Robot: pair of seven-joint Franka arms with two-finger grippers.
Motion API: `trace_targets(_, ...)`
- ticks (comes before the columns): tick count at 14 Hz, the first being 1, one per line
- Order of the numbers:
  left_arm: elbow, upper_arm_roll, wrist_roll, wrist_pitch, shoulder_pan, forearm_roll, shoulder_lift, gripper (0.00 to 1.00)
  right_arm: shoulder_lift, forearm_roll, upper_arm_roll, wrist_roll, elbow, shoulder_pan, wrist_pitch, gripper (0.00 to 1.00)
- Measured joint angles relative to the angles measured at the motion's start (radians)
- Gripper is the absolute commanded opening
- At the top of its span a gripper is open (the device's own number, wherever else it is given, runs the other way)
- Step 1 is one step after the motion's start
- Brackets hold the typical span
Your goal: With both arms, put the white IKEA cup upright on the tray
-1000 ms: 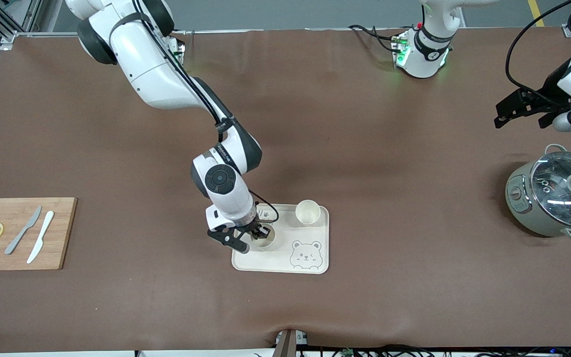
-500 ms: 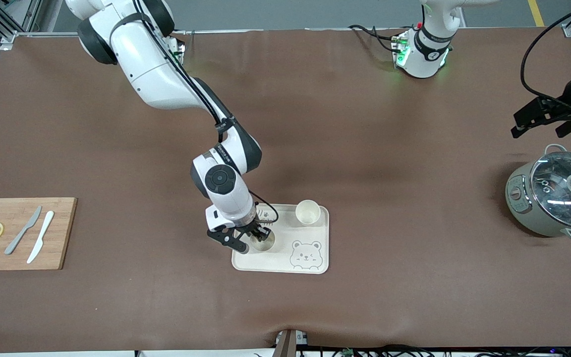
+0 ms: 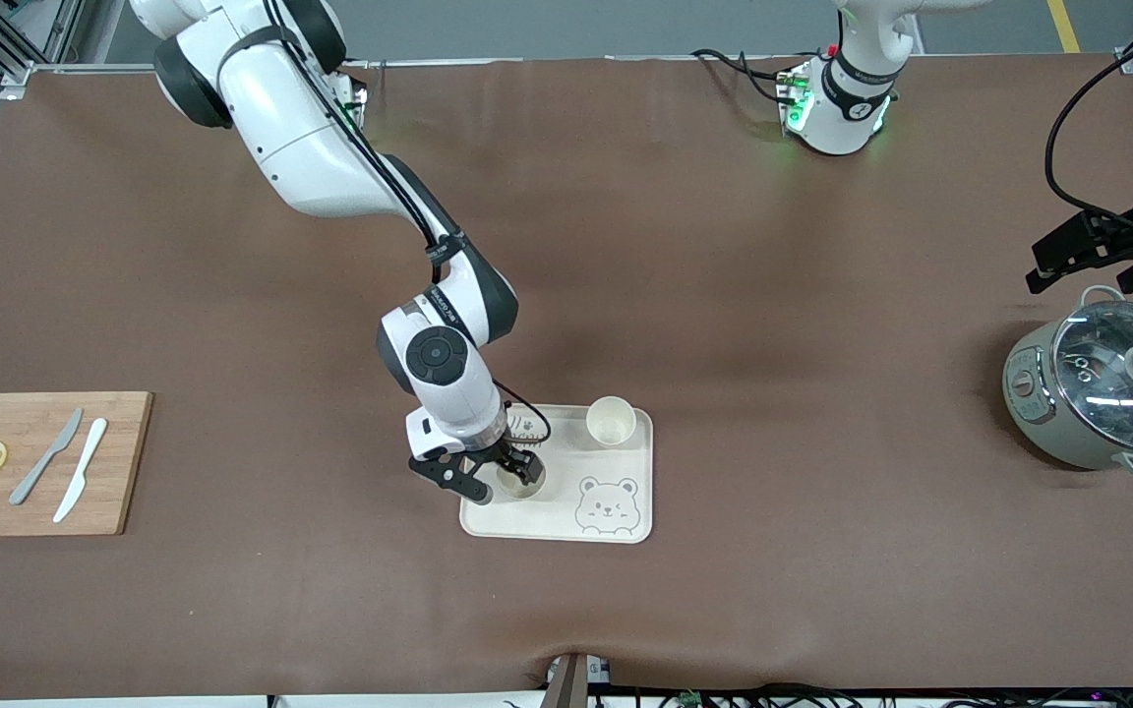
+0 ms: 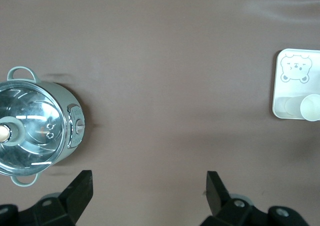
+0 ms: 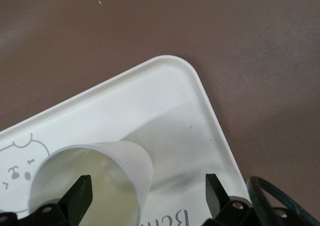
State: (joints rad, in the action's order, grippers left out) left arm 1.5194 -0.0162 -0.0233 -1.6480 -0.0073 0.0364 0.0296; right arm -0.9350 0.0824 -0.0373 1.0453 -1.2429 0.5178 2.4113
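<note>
We see the right gripper (image 3: 495, 480) low over the flat cream-white bear tray (image 3: 626, 462), fingers spread wide around an upright white cup (image 3: 519, 480) standing on that tray. A second white cup (image 3: 611, 421) stands upright there too. The left gripper (image 3: 1090, 258) hangs wide open and empty above the brown counter (image 3: 773, 295) near the grey glass-lidded pot (image 3: 1098, 383)

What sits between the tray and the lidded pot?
Nothing: in the front view only bare brown table lies between the tray and the pot; the left wrist view agrees.
</note>
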Motion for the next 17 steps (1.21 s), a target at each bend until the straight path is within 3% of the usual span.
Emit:
trace_targets(6, -0.020, 0.012, 0.049, 0.014, -0.001, -0.005, 0.017, 1.00, 0.044, 0.001, 0.003, -0.004, 0.025, 0.000, -0.082, 1.00)
trace_targets(14, -0.024, 0.014, 0.149, 0.131, -0.002, -0.063, 0.039, 1.00, 0.237, -0.003, 0.003, -0.117, 0.040, -0.006, -0.384, 1.00)
trace_targets(17, -0.025, 0.014, 0.150, 0.139, -0.010, -0.063, 0.039, 1.00, 0.335, -0.046, 0.005, -0.241, 0.044, -0.046, -0.541, 1.00)
